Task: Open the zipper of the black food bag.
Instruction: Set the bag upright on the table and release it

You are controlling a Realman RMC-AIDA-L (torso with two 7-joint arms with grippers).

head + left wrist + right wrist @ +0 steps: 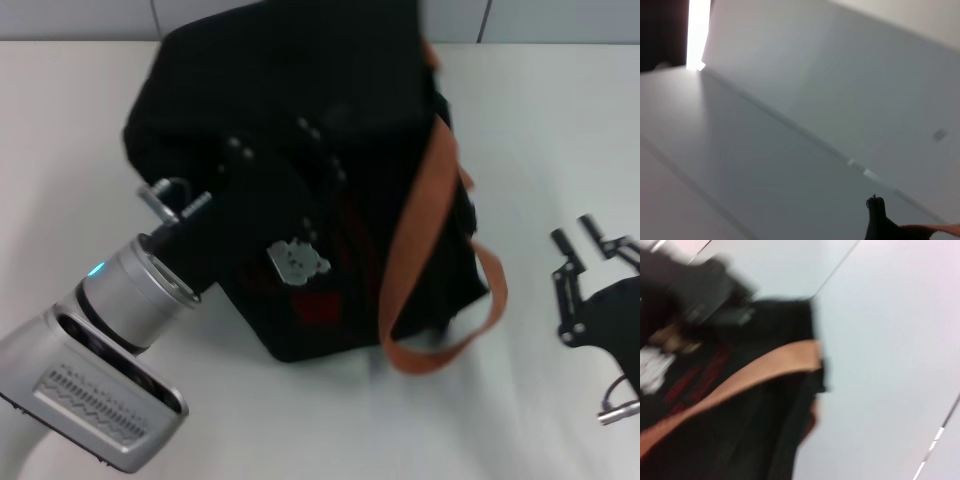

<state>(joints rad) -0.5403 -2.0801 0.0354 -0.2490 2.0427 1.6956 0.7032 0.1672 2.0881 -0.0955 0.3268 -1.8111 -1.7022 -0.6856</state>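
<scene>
Left hand (225, 215) hidden against black food bag (300, 120), grip unclear; right hand (585, 240) almost closed nearby

Black food bag (300, 150): top edge cut off by head view's upper border, fabric smeared w/ blur. Zipper not distinguishable anywhere, pull incl. Left hand (255, 190) lost against the dark bag; fingers can't be made out. Right hand (590, 240) partly cut by the frame's right edge. Right wrist view: bag and orange-brown strap (740, 380) heavily blurred. Left wrist view: a dark shape and a bit of orange-brown strap at bottom right, likely the bag.
</scene>
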